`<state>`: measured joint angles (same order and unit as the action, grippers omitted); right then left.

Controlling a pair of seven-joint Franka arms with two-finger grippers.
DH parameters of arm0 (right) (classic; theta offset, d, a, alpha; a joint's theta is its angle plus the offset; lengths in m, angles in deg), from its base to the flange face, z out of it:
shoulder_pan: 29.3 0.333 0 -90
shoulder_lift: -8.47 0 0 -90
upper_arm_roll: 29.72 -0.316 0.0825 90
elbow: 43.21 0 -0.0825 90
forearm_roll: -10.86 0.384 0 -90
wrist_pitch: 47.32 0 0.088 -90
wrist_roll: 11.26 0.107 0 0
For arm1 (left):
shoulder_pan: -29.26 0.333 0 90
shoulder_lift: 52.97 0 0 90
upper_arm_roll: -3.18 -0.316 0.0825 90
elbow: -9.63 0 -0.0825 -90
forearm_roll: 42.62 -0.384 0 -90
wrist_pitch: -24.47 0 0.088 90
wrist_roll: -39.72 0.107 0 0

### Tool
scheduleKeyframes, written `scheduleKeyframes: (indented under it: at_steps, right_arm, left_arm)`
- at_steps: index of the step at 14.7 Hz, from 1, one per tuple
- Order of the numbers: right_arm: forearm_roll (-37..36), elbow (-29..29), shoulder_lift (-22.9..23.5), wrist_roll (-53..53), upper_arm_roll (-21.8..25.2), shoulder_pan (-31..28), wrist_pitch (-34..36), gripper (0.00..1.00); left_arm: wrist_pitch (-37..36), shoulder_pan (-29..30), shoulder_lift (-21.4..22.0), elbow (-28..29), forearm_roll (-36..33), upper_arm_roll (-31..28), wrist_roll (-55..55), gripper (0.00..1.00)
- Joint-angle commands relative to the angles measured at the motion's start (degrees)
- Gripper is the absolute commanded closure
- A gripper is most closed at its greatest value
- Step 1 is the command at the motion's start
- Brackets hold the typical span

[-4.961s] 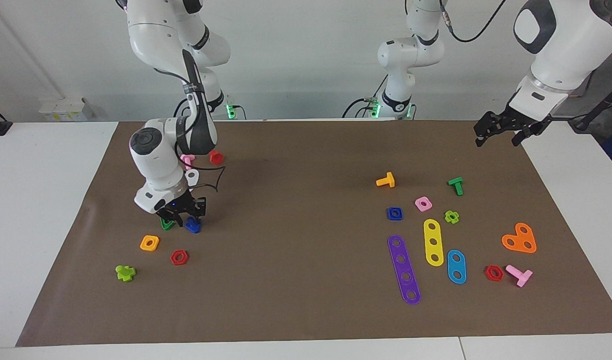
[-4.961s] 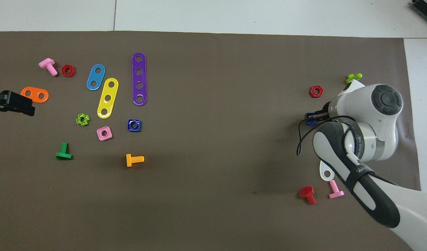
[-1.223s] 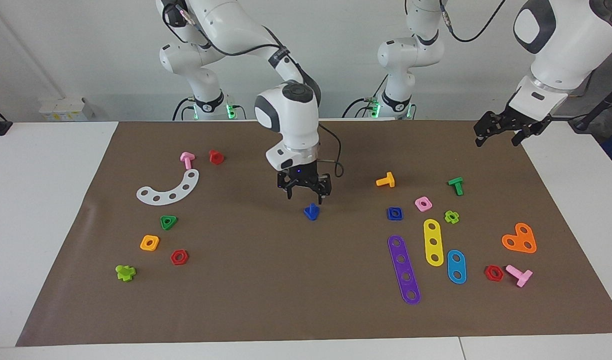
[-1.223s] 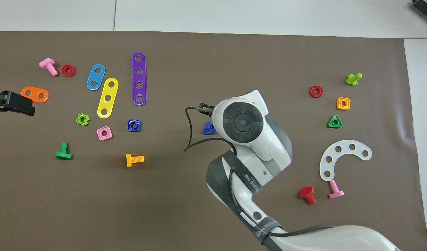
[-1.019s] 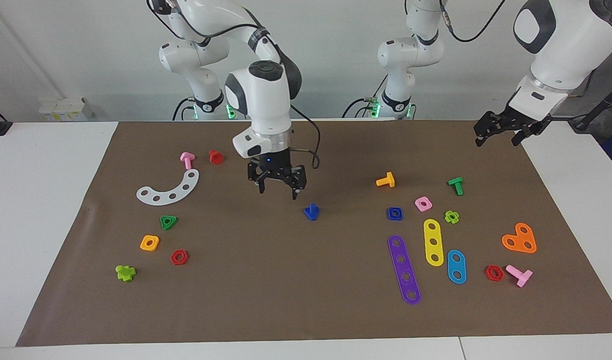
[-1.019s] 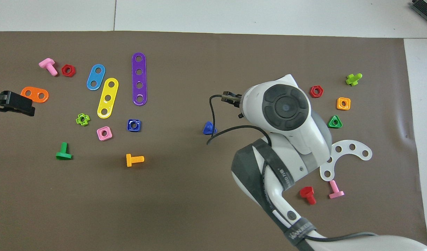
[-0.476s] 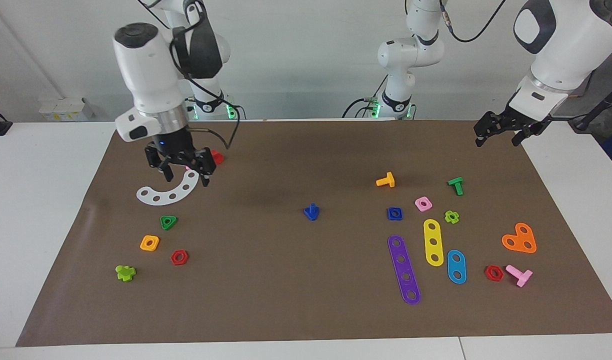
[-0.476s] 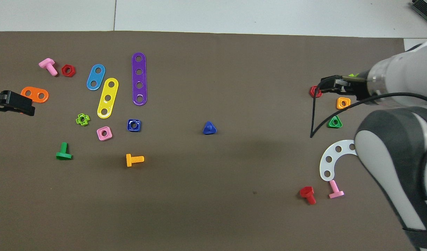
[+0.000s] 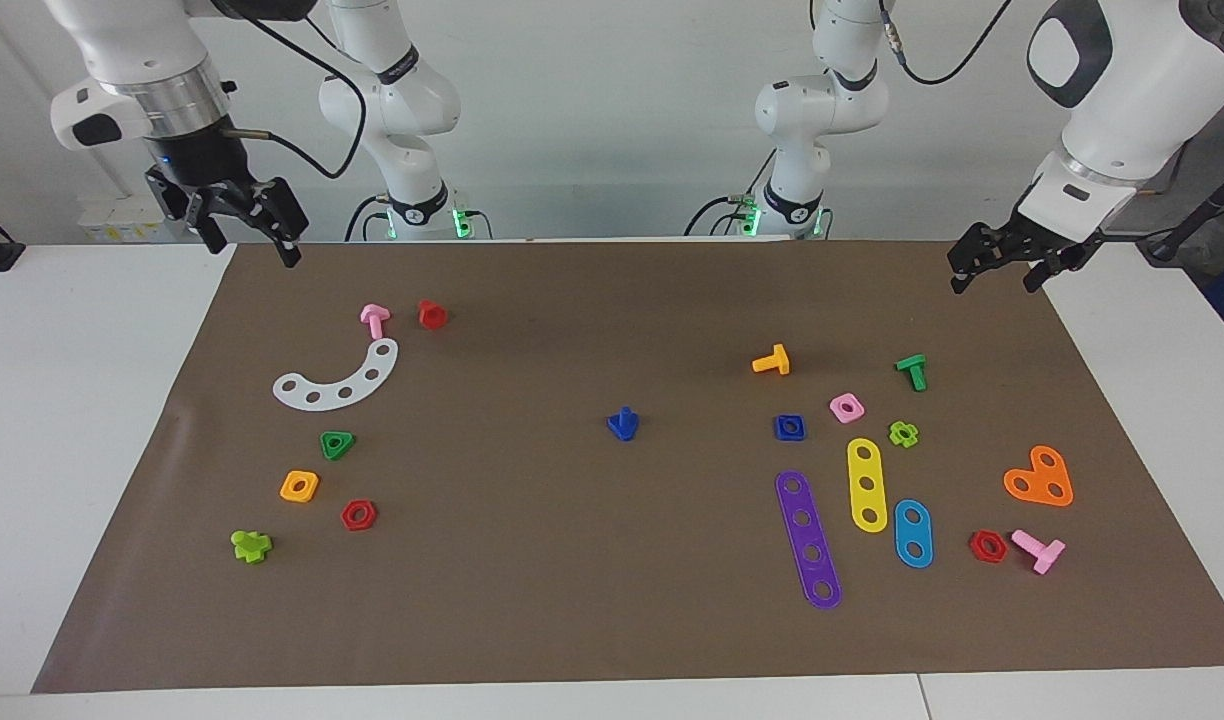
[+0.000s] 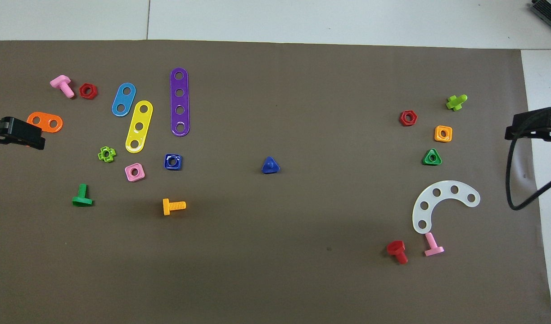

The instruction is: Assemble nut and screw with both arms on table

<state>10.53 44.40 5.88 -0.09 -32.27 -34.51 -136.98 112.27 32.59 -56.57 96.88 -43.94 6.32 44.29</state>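
— Where do the grippers stand?
— The right gripper [image 9: 242, 222] hangs in the air over the mat's [image 9: 572, 600] edge at its own arm's end, fingers apart, holding nothing; the left gripper [image 9: 1002, 262] waits over the other end, likewise spread and empty.
— And the parts?
— The screw [image 9: 622, 425] rests head down at mid-mat, shaft up, touched by nothing; the nut [image 9: 789, 427] lies flat toward the left arm's end, near a pink nut [image 9: 846, 407], well apart from the screw.
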Motion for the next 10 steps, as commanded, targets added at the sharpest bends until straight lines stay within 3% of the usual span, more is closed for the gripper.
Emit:
scheduleKeyframes:
  at_steps: [1,8,9,10]
  right_arm:
    - [0.4,1.5,-0.2,-3.3,-0.7,-1.2,0.4,0.0]
    - [0.4,2.5,0.1,-6.3,-0.7,-0.9,0.4,0.0]
    - [0.3,2.5,0.3,-6.3,0.8,1.1,0.4,0.0]
    - [0.2,2.5,0.3,-6.4,6.2,6.3,0.4,0.0]
  left_arm:
    - [0.1,0.1,1.6,1.7,-1.0,-0.1,0.2,0.0]
    - [0.1,0.1,1.6,1.7,-1.1,-0.1,0.1,0.0]
    - [0.1,0.0,1.6,1.7,-1.1,-0.1,0.2,0.0]
    - [-0.5,-0.2,1.6,1.7,-1.1,-0.1,0.4,0.0]
